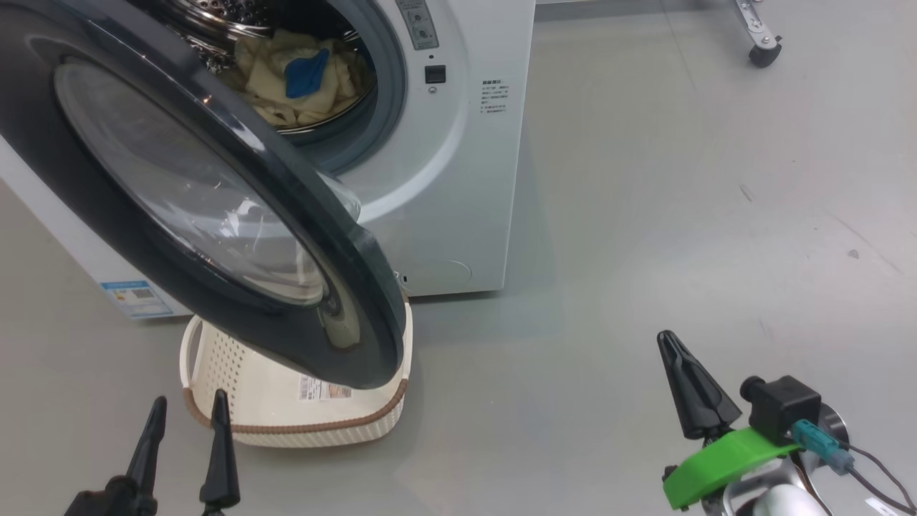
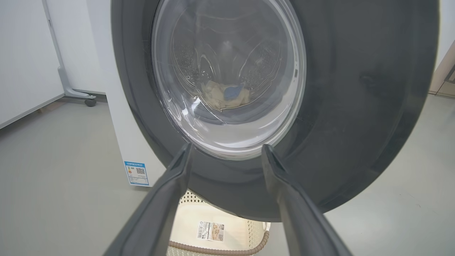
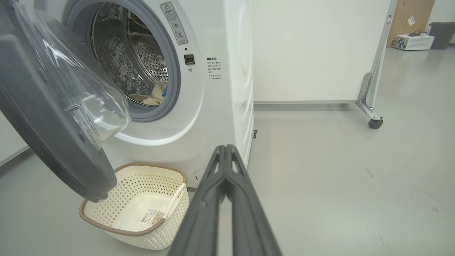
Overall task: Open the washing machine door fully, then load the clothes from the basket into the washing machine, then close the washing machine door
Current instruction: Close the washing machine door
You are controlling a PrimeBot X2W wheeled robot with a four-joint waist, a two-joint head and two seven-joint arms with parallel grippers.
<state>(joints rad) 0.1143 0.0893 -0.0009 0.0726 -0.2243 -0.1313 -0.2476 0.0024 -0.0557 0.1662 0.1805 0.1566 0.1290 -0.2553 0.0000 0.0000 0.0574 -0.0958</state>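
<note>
You have the clothes (image 1: 301,79) in the perforated metal drum (image 3: 142,64) of the washing machine (image 1: 458,179), pale yellow, one blue patch. The basket (image 1: 322,430) sits empty at the machine's foot, cream holed plastic, brown woven rim. The washing machine door (image 1: 193,193) stands swung out, glossy black rim, bulging glass, so likely only closing is left. Your left gripper (image 1: 190,398) faces the door, fingers spread, empty, placed to push it. Your right gripper (image 1: 668,340), off the machine's right side, is pinched together on nothing
</note>
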